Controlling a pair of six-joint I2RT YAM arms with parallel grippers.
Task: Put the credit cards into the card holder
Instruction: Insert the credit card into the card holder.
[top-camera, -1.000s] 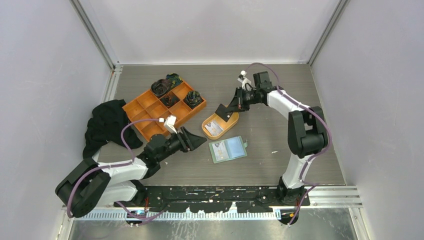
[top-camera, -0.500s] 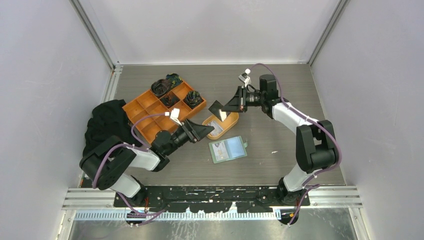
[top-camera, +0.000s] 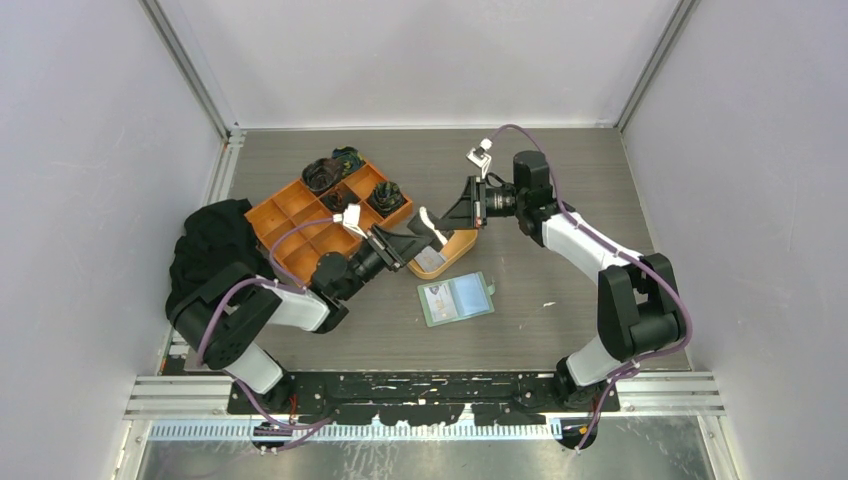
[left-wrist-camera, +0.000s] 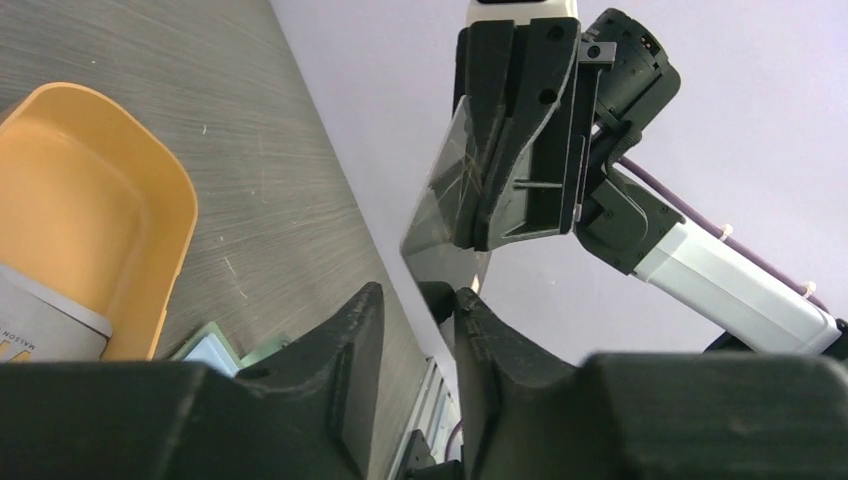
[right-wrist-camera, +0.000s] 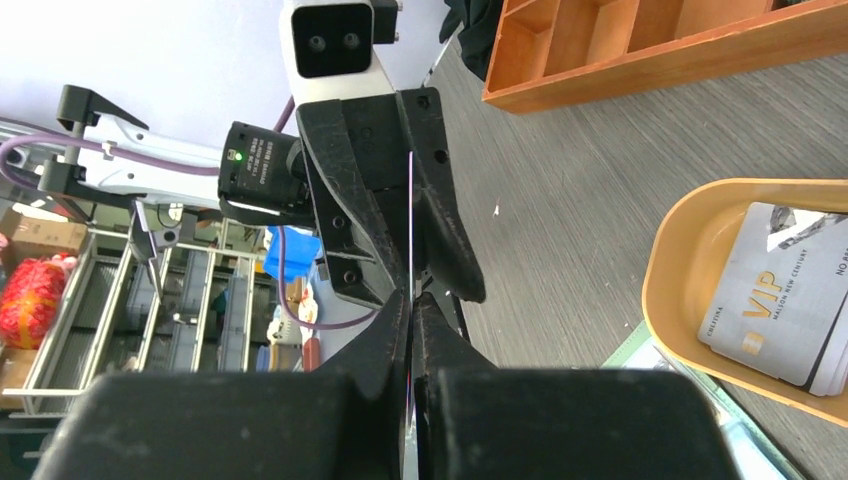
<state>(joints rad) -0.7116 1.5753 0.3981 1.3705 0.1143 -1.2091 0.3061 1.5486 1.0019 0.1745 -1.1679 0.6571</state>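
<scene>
My right gripper (top-camera: 452, 213) is shut on one credit card (left-wrist-camera: 446, 215) and holds it in the air above the oval orange dish (top-camera: 458, 245). In the right wrist view that card (right-wrist-camera: 410, 215) shows edge-on between the pinched fingers. My left gripper (left-wrist-camera: 418, 296) faces it, and the card's lower edge sits between the left jaws, which still stand apart. More credit cards (right-wrist-camera: 790, 300) lie in the dish. The green card holder (top-camera: 457, 298) lies open on the table just in front of the dish.
An orange compartment tray (top-camera: 300, 225) with dark items in its far cells stands left of the dish. A black cloth (top-camera: 208, 250) lies at the table's left edge. Both arms meet over the middle of the table.
My left arm has reached forward and up to the right gripper, and its jaws have narrowed around the card. The right gripper has lifted the card from the dish and turned it toward the left.
</scene>
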